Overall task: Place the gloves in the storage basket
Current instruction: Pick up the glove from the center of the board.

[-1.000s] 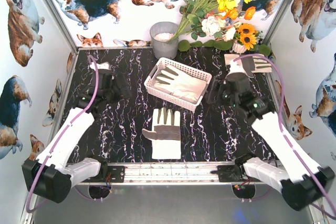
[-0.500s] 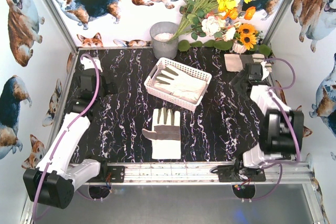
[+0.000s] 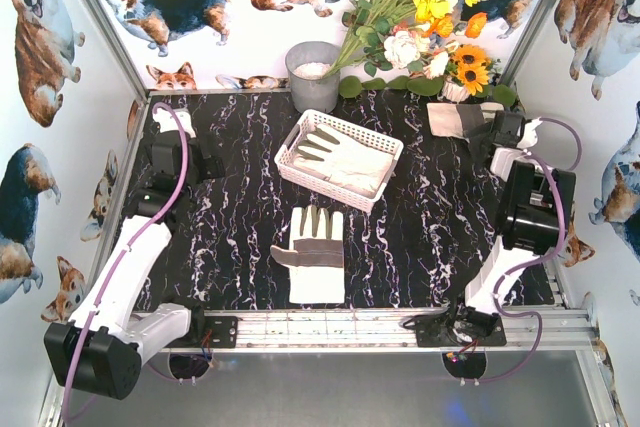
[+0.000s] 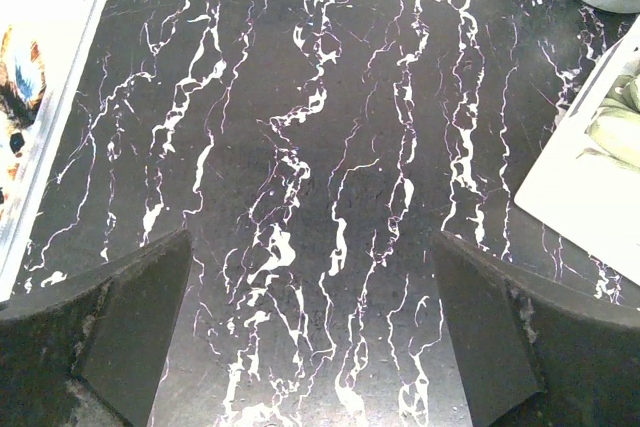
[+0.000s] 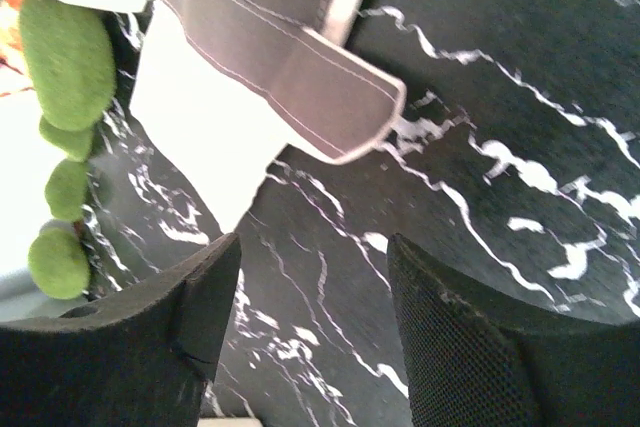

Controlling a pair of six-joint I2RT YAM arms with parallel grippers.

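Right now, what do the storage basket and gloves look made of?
Storage basket: looks like white moulded plastic, slotted lattice walls.
Gloves: matte cream fabric, lying limp; grey patches stitched on, seams visible, possibly suede or synthetic, can't tell.

We log the tabletop [image 3: 230, 197] as smooth black marble-pattern with a faint sheen. The gloves [image 3: 318, 257] are cream cloth with matt grey patches; the storage basket [image 3: 322, 190], white plastic lattice; the bucket [image 3: 312, 82], dull grey metal.
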